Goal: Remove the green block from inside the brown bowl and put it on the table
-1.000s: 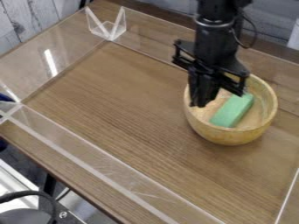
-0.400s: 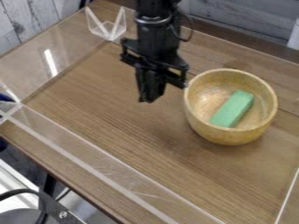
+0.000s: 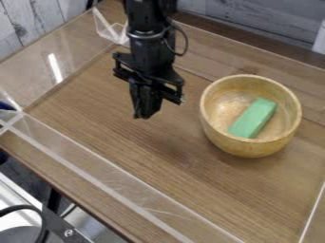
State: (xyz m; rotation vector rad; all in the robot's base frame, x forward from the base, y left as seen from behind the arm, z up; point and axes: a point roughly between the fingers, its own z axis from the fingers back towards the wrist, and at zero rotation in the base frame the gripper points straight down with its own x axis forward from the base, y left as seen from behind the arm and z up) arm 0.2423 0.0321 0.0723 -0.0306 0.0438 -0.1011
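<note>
The green block [image 3: 253, 118] lies slanted inside the brown bowl [image 3: 219, 138], which sits at the right of the table [image 3: 114, 142]. My gripper [image 3: 143, 113] hangs straight down over bare tabletop to the left of the bowl, clear of its rim. Its black fingers are pressed together and hold nothing. The arm rises behind it toward the top of the view.
Low clear acrylic walls [image 3: 76, 176] edge the tabletop on the left, front and back. A clear angled bracket [image 3: 112, 27] stands at the back left corner. Wood-grain surface stretches left of and in front of the gripper.
The gripper has left the bowl empty-handed and moved left and slightly down over the table. The green block still lies in the bowl, unmoved.
</note>
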